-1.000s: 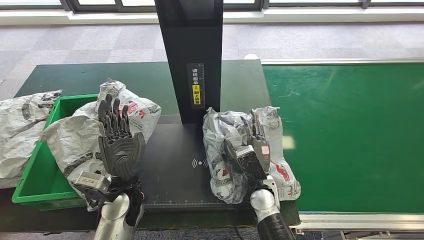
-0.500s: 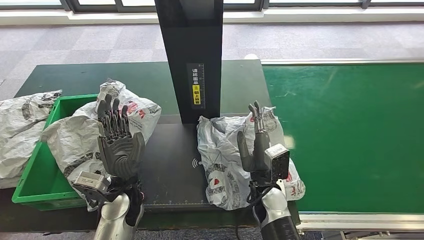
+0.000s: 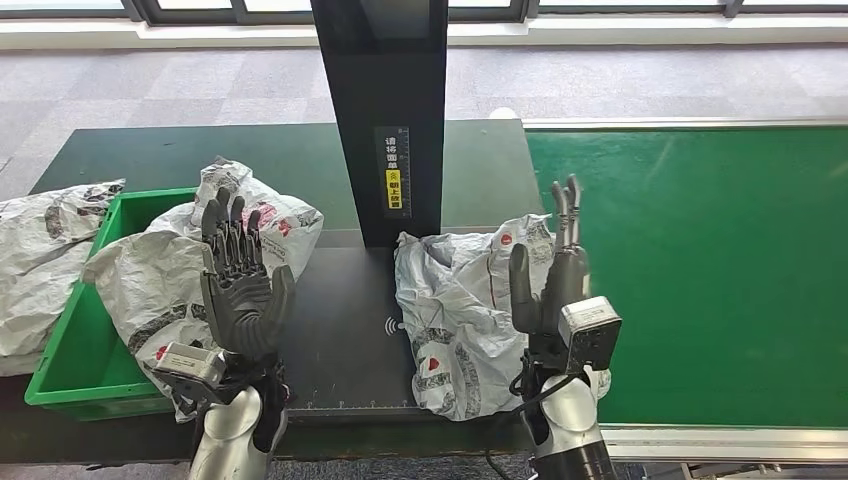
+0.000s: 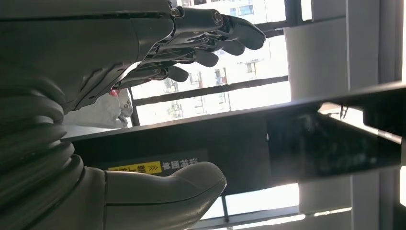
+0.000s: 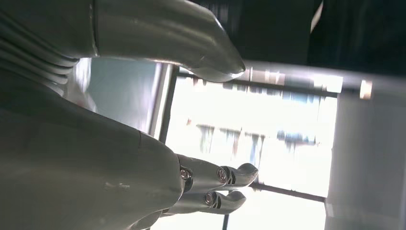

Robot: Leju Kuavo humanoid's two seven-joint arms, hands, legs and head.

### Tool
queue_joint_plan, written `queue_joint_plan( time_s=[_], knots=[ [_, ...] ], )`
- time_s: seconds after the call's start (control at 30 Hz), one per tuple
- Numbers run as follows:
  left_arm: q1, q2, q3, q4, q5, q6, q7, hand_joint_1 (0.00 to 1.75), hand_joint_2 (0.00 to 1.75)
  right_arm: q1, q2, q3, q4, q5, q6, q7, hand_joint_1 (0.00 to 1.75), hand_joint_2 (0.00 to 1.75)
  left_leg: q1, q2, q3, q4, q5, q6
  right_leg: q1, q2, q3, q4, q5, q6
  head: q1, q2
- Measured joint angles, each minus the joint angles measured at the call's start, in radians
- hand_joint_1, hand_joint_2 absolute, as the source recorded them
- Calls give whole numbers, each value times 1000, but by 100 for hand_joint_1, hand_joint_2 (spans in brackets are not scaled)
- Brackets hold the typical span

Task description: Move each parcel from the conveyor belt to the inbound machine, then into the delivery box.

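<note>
Two robot hands are seen raised over the near edge of the desk [image 3: 480,160], both holding nothing. The left robot hand [image 3: 240,290] is kept upright with the palm open and the fingers [image 3: 232,240] spread a little, in front of the parcels heaped in the green box [image 3: 75,340]. The right robot hand [image 3: 552,285] is also lifted, with fingers straight and apart, just beside the right edge of the parcel [image 3: 460,310]; whether it touches the bag cannot be told. This parcel, a crumpled grey bag with red marks, is laid on the black plate of the inbound machine [image 3: 345,330], at the foot of its dark post [image 3: 385,120], and its right part is spread toward the green belt [image 3: 700,270]. One more grey bag [image 3: 45,250] is seen outside the box, at its left side. In the left wrist view, the thumb [image 4: 163,194] and the fingers are shown well apart with nothing between them, and the same is shown in the right wrist view.
</note>
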Motion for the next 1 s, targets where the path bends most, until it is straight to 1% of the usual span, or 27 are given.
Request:
queue_joint_plan(
  time_s=[0.03,0.07,0.1,0.13,0.17,0.23,0.3,0.37,0.5,0.57,0.67,0.73,0.9,1.0],
  knots=[
    [-4,0,-9,14,-43,2,0,0,175,8,-6,19,-24,35,-113,0,0,0,0,0,0,0,0,0,0,0,0,0,0,0,0,0],
    [-10,0,-20,34,-94,7,0,0,175,18,-11,36,-49,76,-204,0,0,0,0,0,0,0,0,0,0,0,0,0,0,0,0,0],
    [-18,0,-34,61,-149,16,0,0,175,29,-14,49,-77,123,-264,0,0,0,-1,1,0,0,0,0,0,0,0,0,0,0,0,0],
    [-26,-1,-49,94,-207,27,1,0,175,40,-14,56,-111,177,-299,-1,0,0,-1,1,0,0,0,0,-1,1,-1,0,0,0,0,0],
    [-36,-2,-63,133,-266,42,4,0,175,50,-13,59,-146,232,-313,-1,0,0,-1,1,1,0,-1,0,-1,1,-1,-1,0,0,0,0],
    [-58,-4,-92,221,-377,85,20,0,175,66,-10,58,-220,327,-319,0,0,0,-1,2,1,0,-1,0,-1,2,-1,-1,0,0,0,0],
    [-87,-6,-125,317,-455,137,45,0,175,77,-9,47,-289,371,-321,0,0,0,-1,2,1,0,-1,0,-1,2,-1,-1,0,0,0,0],
    [-114,-10,-154,392,-487,167,58,0,175,86,-8,33,-343,380,-323,0,0,0,-1,3,1,0,-1,0,-1,3,-1,-1,0,0,0,0],
    [-155,-17,-188,488,-530,204,88,0,175,99,-8,7,-406,390,-324,1,0,0,-1,5,2,0,-1,0,-1,5,-1,-1,1,1,0,0],
    [-171,-20,-208,529,-582,245,131,0,175,105,-8,-14,-429,402,-324,1,0,0,-1,5,2,0,-1,0,-1,5,-1,-1,1,1,0,0],
    [-201,-26,-255,600,-682,336,237,0,175,116,-7,-68,-457,426,-324,2,0,0,-1,5,2,0,-1,0,-1,5,0,-1,1,1,0,0],
    [-220,-30,-291,647,-737,380,289,0,175,122,-5,-104,-466,430,-324,2,0,0,-1,5,2,0,-1,0,-1,5,0,-1,1,1,0,0],
    [-250,-38,-349,722,-807,411,349,0,175,130,-3,-148,-472,433,-324,3,0,0,-1,5,2,0,-1,0,-1,5,0,-1,1,1,0,0],
    [-272,-44,-380,764,-874,420,407,0,175,132,-3,-163,-472,438,-324,3,0,0,-1,4,2,0,-1,0,-1,4,0,-1,1,1,0,0]
  ],
)
